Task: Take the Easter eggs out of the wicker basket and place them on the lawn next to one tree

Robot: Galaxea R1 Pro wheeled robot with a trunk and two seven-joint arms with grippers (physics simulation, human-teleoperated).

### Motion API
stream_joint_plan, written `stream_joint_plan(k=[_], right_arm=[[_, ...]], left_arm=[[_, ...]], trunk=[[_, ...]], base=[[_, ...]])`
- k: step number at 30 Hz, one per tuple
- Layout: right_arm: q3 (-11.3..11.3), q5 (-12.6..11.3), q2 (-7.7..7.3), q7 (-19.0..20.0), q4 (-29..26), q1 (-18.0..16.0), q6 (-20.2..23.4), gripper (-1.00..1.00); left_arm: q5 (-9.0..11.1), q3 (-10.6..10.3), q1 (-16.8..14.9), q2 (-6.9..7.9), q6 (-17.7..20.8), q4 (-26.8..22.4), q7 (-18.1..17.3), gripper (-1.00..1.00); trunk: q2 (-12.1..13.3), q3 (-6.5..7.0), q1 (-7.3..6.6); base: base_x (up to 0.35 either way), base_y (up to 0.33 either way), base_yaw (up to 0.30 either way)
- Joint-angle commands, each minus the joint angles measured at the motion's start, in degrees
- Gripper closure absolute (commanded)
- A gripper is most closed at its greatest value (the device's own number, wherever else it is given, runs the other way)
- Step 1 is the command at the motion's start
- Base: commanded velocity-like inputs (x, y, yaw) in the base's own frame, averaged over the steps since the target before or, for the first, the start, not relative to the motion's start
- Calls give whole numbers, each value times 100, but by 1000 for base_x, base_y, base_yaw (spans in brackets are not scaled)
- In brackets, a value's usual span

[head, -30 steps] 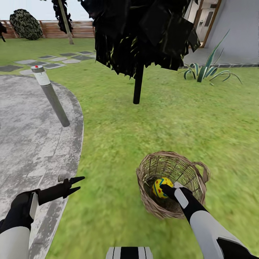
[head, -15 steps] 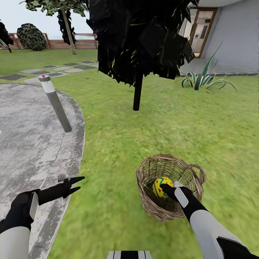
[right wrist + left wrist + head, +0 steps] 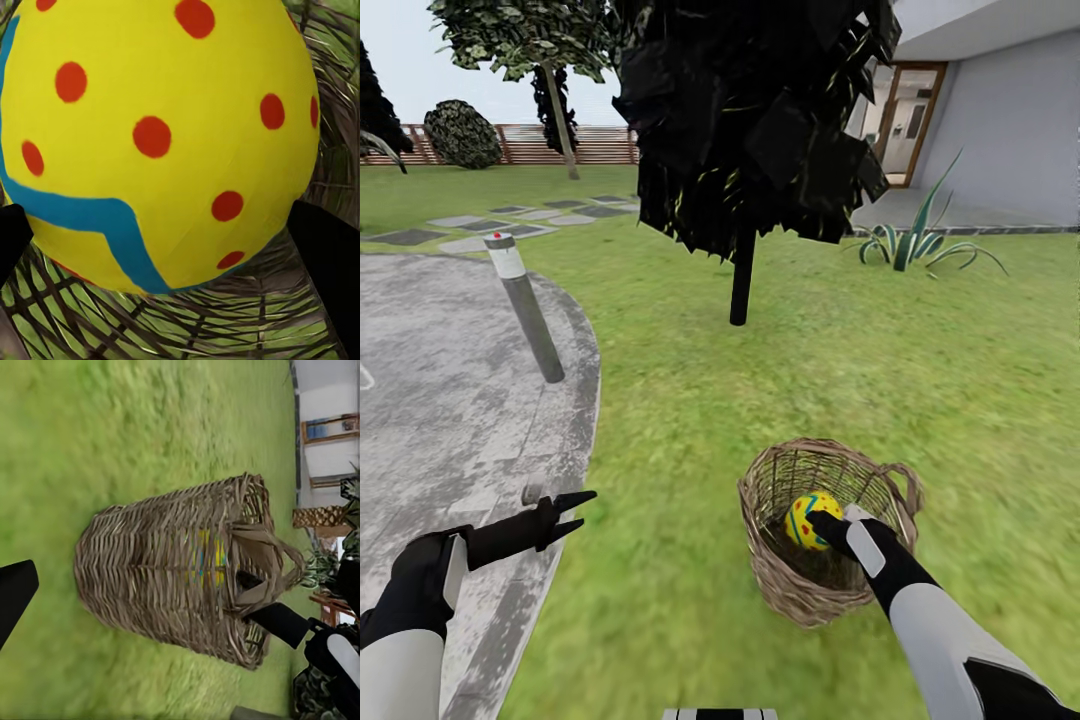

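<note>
Right wrist view is putting the Easter egg [image 3: 161, 135] right up against the lens, yellow with red dots and a blue zigzag, a dark fingertip [image 3: 330, 259] sitting at each flank and basket weave behind it. We are reading that as the right gripper [image 3: 822, 522] being closed around the egg, both fingers touching it. From the head camera, at the lower right of the frame, we are seeing this gripper reaching down into the wicker basket [image 3: 780, 580], which is leaning on the lawn [image 3: 840, 370] with its mouth tipped up and toward us; the arm is entering over the near rim, probably because that side is lowest. Whether other eggs are lying deeper we cannot tell. At the lower left, the left gripper [image 3: 575, 512] is hovering over the paved edge [image 3: 450, 400], fingers slightly parted and empty, well apart from the basket. A dark-leaved tree [image 3: 740, 270] is standing beyond, at upper centre.
</note>
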Motion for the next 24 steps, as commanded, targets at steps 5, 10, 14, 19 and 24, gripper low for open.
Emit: stream_joint_plan(k=[5,10,14,19,24], right_arm=[[-14,-62,-59,-31,-10,0,30,100],[-14,-62,-62,-29,-8,0,33,100],[-14,-62,-62,-30,-10,0,33,100],[-14,-62,-54,-30,-5,0,33,100],[-14,-62,-56,-30,-5,0,33,100]], left_arm=[[-52,1,-5,-9,38,-4,-50,-100],[-60,4,-3,-8,38,-4,-50,-100],[-58,19,-5,-10,38,-3,-50,-100],[-53,27,-6,-5,38,-4,-50,-100],[-58,35,-5,-4,40,-4,-50,-100]], trunk=[[5,106,-14],[12,217,-27],[17,306,-37],[24,417,-50],[30,527,-63]], base=[[-102,14,0],[-62,8,0],[-111,0,0],[-92,0,0],[-63,0,0]])
